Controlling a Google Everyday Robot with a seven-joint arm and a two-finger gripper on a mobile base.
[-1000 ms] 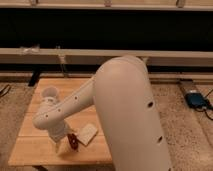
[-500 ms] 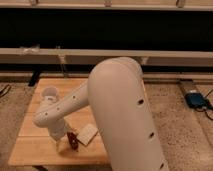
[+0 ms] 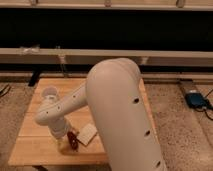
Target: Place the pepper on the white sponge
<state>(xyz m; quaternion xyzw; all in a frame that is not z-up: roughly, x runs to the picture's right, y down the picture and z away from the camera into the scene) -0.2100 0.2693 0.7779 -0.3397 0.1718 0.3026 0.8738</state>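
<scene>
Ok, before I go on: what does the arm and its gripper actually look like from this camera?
The arm is smooth, glossy white, built of thick rounded tubular segments with bulbous joints; small dark round holes dot its shell. No cables or lettering show. It narrows toward the gripper, which sits low over the wooden table beside the pepper and looks pale, mostly hidden behind the wrist.

The gripper (image 3: 67, 142) hangs low over the near-left part of the wooden table (image 3: 35, 145), whose pale planks look smooth with a soft sheen. The arm (image 3: 117, 105) above and right of the gripper wears smooth, off-white plastic shells, faintly glossy. Just right of the gripper, the white sponge (image 3: 88, 134) looks matt and soft. Against the gripper's right side, the pepper (image 3: 73, 140) shows dark red, slightly shiny skin.
</scene>
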